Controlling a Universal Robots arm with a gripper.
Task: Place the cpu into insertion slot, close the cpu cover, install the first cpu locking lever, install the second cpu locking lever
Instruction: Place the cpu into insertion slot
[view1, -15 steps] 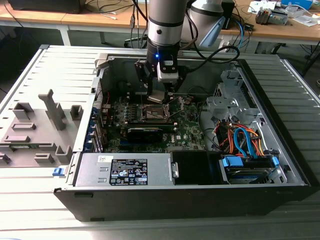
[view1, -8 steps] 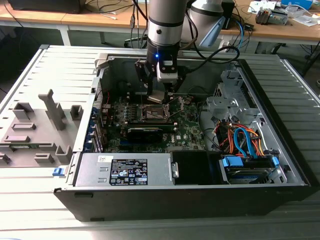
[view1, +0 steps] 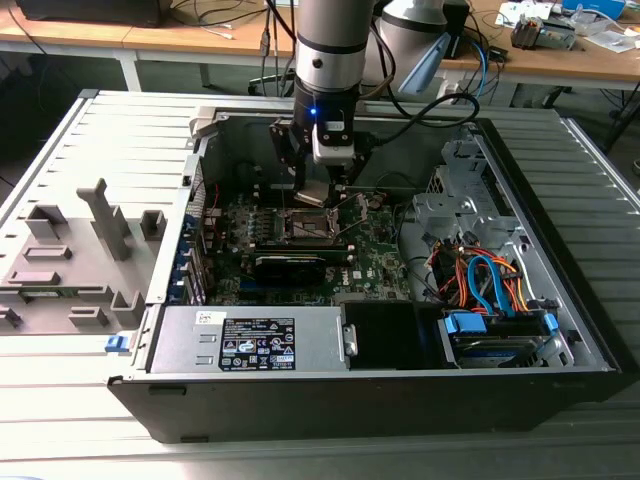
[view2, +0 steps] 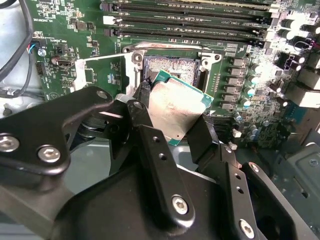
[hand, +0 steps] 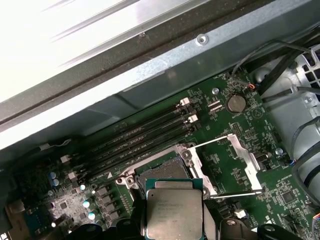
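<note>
My gripper (view2: 172, 120) is clamped on the cpu (hand: 174, 212), holding it just above the insertion slot (view2: 172, 65); the cpu cover (hand: 245, 155) beside it stands swung open.

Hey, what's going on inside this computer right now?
The robot arm has its end effector gripping the cpu by its edges, above the insertion slot on the motherboard of the open computer case. It is not seated yet. The cpu cover is flipped open beside the slot.
</note>
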